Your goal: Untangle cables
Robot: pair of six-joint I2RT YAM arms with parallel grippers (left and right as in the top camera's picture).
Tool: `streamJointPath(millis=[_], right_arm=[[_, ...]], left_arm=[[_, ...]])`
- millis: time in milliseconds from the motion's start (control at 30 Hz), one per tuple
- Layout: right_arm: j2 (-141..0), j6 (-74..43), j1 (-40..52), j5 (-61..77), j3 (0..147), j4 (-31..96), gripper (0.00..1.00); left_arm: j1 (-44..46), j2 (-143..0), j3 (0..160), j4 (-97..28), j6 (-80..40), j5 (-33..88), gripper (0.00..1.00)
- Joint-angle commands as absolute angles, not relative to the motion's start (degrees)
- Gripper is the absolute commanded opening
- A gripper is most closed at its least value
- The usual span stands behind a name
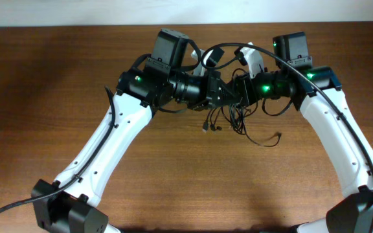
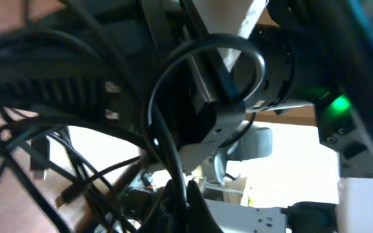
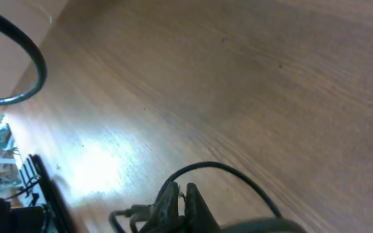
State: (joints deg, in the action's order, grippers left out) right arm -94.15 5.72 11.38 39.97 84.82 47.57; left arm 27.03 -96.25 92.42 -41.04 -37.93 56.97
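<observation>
The cables (image 1: pixel 229 116) hang as a tangle over the far middle of the table (image 1: pixel 57 84), with loose ends trailing onto its surface. Above that same patch of table, the left gripper (image 1: pixel 220 94) and right gripper (image 3: pixel 181 202) meet nose to nose. The right jaws are pinched on one strand. The left jaws, half buried in cords, seem clenched on the tangle too.

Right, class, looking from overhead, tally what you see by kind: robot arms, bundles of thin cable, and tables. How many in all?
Robot arms: 2, the left arm and the right arm
Cable bundles: 1, the tangled cable bundle
Tables: 1, the table
Total: 4
</observation>
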Motion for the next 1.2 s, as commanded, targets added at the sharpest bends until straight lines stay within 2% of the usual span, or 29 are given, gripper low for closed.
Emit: streamJointPath(millis=[0, 200, 400, 533, 567, 633, 700, 733, 800, 933, 1033, 1167], right_arm=[[-92.4, 3.8, 8.8, 42.0, 84.6, 49.0, 0.04], [-89.7, 3.8, 5.1, 49.3, 84.6, 51.0, 0.04], [-89.6, 3.8, 5.0, 50.2, 84.6, 53.5, 0.04], [-89.6, 3.8, 5.0, 50.9, 84.6, 55.1, 0.04], [-89.6, 3.8, 4.9, 50.9, 84.6, 55.1, 0.04], [-89.6, 3.8, 4.8, 51.3, 84.6, 55.1, 0.04], [-89.6, 3.7, 4.8, 53.9, 84.6, 55.0, 0.04], [-89.6, 3.2, 4.8, 55.1, 84.6, 55.0, 0.04], [-89.6, 0.2, 4.8, 54.2, 84.6, 54.8, 0.04], [-89.7, -8.1, 4.8, 47.5, 84.5, 53.8, 0.04], [-89.8, -11.5, 4.8, 47.4, 84.5, 52.1, 0.04], [-89.9, -11.4, 4.9, 47.4, 84.5, 51.4, 0.04]], left_arm=[[27.7, -96.6, 92.8, -42.9, -32.1, 48.3, 0.00], [27.7, -96.6, 92.8, -48.9, -28.1, 26.9, 0.00], [27.7, -96.6, 92.8, -48.9, -24.5, 23.4, 0.02], [27.7, -96.7, 92.8, -49.0, -24.5, 15.6, 0.69], [27.7, -96.7, 92.8, -49.0, -24.5, 14.5, 0.76], [27.7, -96.7, 92.8, -49.1, -23.6, 13.0, 0.82], [27.6, -96.7, 92.8, -49.3, -20.9, 13.0, 0.93], [27.5, -96.7, 92.8, -49.5, -20.9, 13.1, 0.93], [27.0, -96.6, 92.8, -49.6, -19.7, 17.5, 0.86], [25.0, -96.6, 92.8, -49.6, -17.2, 36.4, 0.74], [24.2, -96.7, 92.8, -49.9, -22.4, 38.3, 0.65], [24.9, -98.1, 92.8, -49.8, -26.8, 38.3, 0.63]])
